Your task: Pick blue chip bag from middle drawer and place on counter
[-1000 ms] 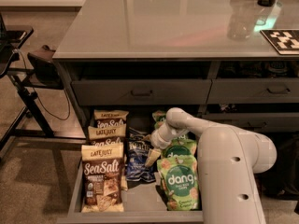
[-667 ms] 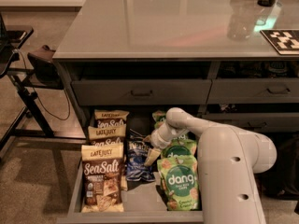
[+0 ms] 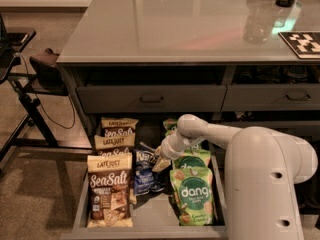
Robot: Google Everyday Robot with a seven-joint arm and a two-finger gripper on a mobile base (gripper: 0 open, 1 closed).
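A dark navy crinkly chip bag [image 3: 142,179], white lettering, in a grey drawer tray [image 3: 150,215]; cream-white gripper [image 3: 161,164] at its top edge; tan-and-brown bag [image 3: 109,191] left, green bag [image 3: 192,196] right.

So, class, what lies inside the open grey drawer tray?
Left: three tan-and-brown Sea Salt bags; middle: a dark navy crinkly chip bag; right: green dang bags. The gripper is over the navy bag's right edge. The white arm covers the drawer's right rear corner.
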